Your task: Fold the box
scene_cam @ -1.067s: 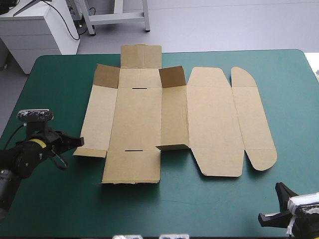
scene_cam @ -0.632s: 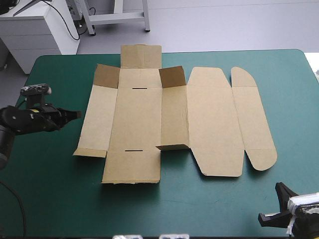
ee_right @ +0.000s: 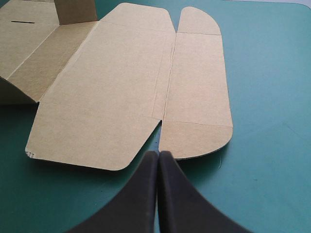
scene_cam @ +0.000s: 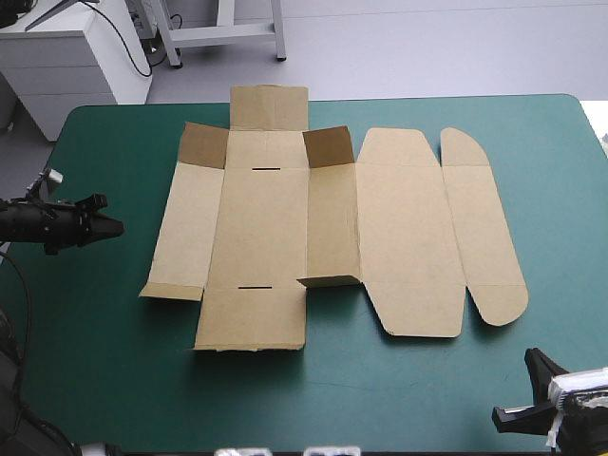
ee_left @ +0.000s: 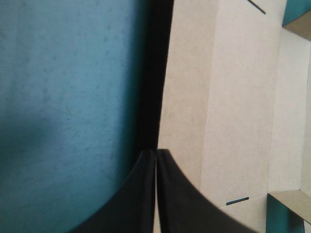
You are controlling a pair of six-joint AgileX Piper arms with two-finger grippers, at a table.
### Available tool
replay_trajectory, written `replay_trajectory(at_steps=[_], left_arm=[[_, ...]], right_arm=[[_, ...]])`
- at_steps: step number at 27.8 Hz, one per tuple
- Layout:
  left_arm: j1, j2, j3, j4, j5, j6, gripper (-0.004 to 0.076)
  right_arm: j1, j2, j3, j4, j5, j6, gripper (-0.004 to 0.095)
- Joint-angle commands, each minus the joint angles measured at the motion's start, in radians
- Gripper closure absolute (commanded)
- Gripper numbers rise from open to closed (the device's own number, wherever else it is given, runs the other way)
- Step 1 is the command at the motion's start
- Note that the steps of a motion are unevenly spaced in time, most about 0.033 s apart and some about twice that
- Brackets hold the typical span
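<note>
The brown box (scene_cam: 323, 233) lies mostly flat in the middle of the teal-green table, with small flaps raised near its far edge and one at its middle. My left gripper (scene_cam: 112, 228) is shut and sits off the box's left edge, pointing toward it. In the left wrist view the shut left gripper (ee_left: 156, 151) sits at the edge of the box (ee_left: 233, 107). My right gripper (scene_cam: 518, 413) is shut at the near right corner. From the right wrist, the right gripper (ee_right: 158, 154) points at the box's lid panels (ee_right: 146, 77), just short of their near edge.
A white cabinet (scene_cam: 66, 57) and a metal stand's legs (scene_cam: 223, 33) are beyond the table's far edge. Bare teal-green cover (scene_cam: 313, 399) stretches along the near side of the table.
My left arm has moved lower and toward the table's far side. The right arm and the box have not moved.
</note>
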Motion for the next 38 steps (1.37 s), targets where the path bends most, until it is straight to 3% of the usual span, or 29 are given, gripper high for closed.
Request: replay_trajectory(at_steps=[1,4,6,8,9,12,14,28,38], left_arm=[[0.001,-0.03,-0.03,-0.019,0.095,-0.01,0.0725],[-0.001,-0.027,-0.03,-0.021,0.081,-0.013,0.0725],[-0.026,-0.025,-0.03,-0.017,0.081,-0.027,0.0675],[-0.063,-0.023,-0.03,0.04,0.071,-0.029,0.0541],[-0.09,-0.023,-0.03,0.096,0.051,-0.034,0.0432],[-0.115,-0.023,-0.03,0.126,0.015,-0.08,0.0254],[-0.129,-0.023,-0.03,0.121,0.002,-0.086,0.0178],[-0.261,0.056,-0.009,0.083,-0.031,-0.086,0.0176],[-0.288,0.151,-0.009,-0.044,0.057,-0.086,0.0177]], right_arm=[[0.0,-0.022,-0.022,-0.001,-0.078,0.0,0.0928],[0.0,-0.022,-0.022,-0.001,-0.078,0.0,0.0928],[0.0,-0.022,-0.022,-0.001,-0.078,0.0,0.0928],[0.0,-0.022,-0.022,-0.001,-0.078,0.0,0.0928],[0.0,-0.022,-0.022,-0.001,-0.078,0.0,0.0928],[0.0,-0.022,-0.022,-0.001,-0.078,0.0,0.0928],[0.0,-0.022,-0.022,-0.001,-0.078,0.0,0.0928],[0.0,-0.022,-0.022,-0.001,-0.078,0.0,0.0928],[0.0,-0.022,-0.022,-0.001,-0.078,0.0,0.0928]])
